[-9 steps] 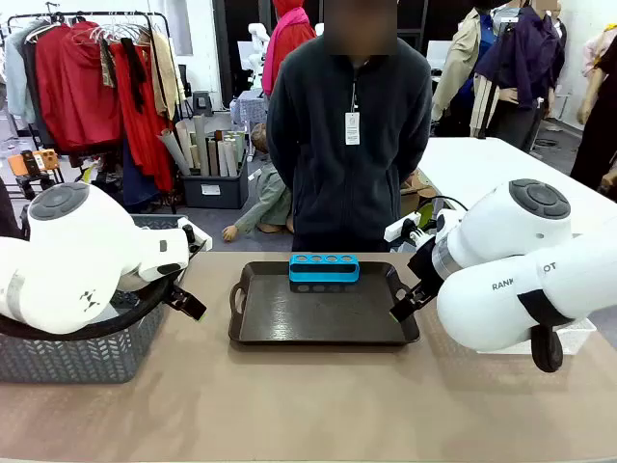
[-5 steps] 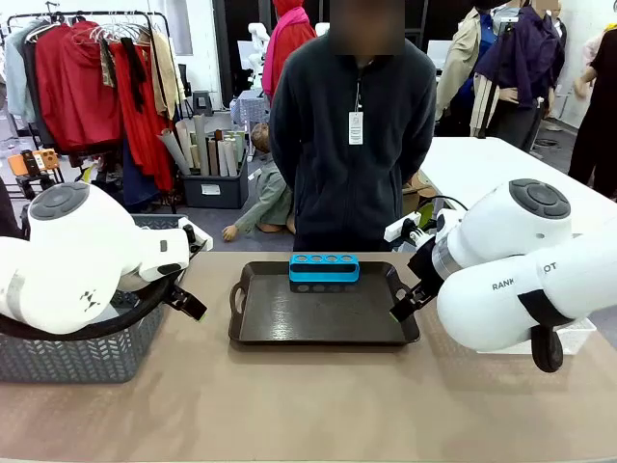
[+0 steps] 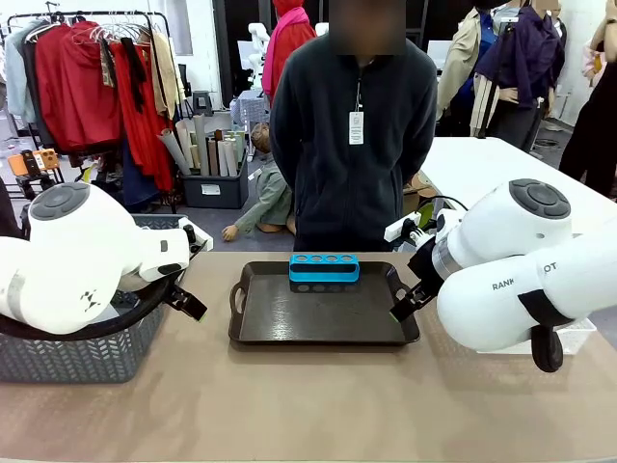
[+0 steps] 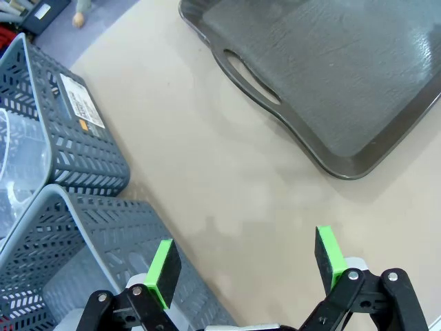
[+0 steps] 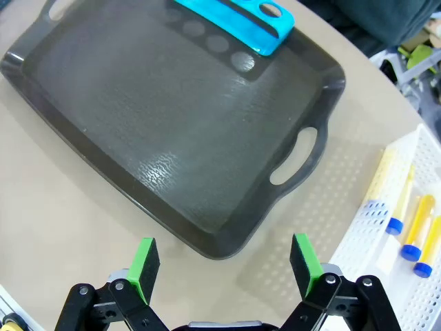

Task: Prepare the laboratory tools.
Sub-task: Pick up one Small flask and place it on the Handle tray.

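Yellow tubes with blue caps lie in a white perforated tray just right of my right gripper, which hovers open and empty over the near corner of the dark serving tray. A blue rack with four empty holes stands at that tray's far edge. My left gripper is open and empty above the table, between a grey basket and the serving tray's left handle. Something clear and glossy lies in a second basket; I cannot tell what it is.
A person in a dark fleece stands at the far side with hands behind the back. Grey baskets sit at the table's left end, under the left arm. The right arm hangs over the white tray. Bare tabletop spans the front.
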Available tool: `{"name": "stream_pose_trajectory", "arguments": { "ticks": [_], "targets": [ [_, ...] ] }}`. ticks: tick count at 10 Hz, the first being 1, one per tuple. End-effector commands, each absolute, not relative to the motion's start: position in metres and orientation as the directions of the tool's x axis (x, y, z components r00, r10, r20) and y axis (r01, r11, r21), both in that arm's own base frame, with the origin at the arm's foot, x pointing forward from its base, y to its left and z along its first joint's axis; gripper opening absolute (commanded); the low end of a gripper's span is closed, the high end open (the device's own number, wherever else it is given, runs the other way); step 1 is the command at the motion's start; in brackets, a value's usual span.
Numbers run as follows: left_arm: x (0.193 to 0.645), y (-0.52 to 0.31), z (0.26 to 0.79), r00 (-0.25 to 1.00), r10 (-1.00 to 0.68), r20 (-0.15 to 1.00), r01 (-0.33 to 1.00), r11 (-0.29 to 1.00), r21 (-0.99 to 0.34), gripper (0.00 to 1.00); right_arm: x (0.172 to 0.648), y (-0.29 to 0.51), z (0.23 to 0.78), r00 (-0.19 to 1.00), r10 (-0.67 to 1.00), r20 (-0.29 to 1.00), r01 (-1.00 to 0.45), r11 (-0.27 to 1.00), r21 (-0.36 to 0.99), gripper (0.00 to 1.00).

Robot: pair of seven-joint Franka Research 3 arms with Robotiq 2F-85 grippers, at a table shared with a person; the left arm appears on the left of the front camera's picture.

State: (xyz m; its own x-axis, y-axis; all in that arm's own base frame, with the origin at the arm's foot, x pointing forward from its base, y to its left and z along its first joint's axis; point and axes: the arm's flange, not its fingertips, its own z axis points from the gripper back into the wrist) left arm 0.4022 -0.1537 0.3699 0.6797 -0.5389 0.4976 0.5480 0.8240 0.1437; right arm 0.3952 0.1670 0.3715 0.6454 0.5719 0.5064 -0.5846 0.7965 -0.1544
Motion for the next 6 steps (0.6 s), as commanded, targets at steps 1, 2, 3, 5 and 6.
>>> {"name": "stream_pose_trajectory", "arguments": {
  "ticks": [1,2,3,5,6],
  "targets": [
    [0.4027,-0.1523,0.3701,0.682,-0.536,0.498,0.545,0.826,0.142,1.0,0.3952,0.1669,0.3715,0.646,0.571,0.507,-0.584,0.797,-0.154,1.0],
    [0.4027,-0.1523,0.3701,0.682,-0.536,0.498,0.545,0.826,0.142,1.0,0.3952,0.1669,0.3715,0.646,0.571,0.507,-0.584,0.797,-0.154,1.0],
    [0.4027,-0.1523,0.3701,0.682,-0.536,0.498,0.545,0.826,0.142,1.0,0.3952,0.1669,0.3715,0.646,0.571,0.507,-0.584,0.797,-0.154,1.0],
    [0.4027,-0.1523,0.3701,0.682,-0.536,0.498,0.545,0.826,0.142,1.0,0.3952,0.1669,0.3715,0.646,0.571,0.507,-0.584,0.797,-0.154,1.0],
    [0.4027,-0.1523,0.3701,0.682,-0.536,0.498,0.545,0.826,0.142,1.0,0.3952,0.1669,0.3715,0.646,0.571,0.507,-0.584,0.797,-0.154,1.0]
  ]
}}
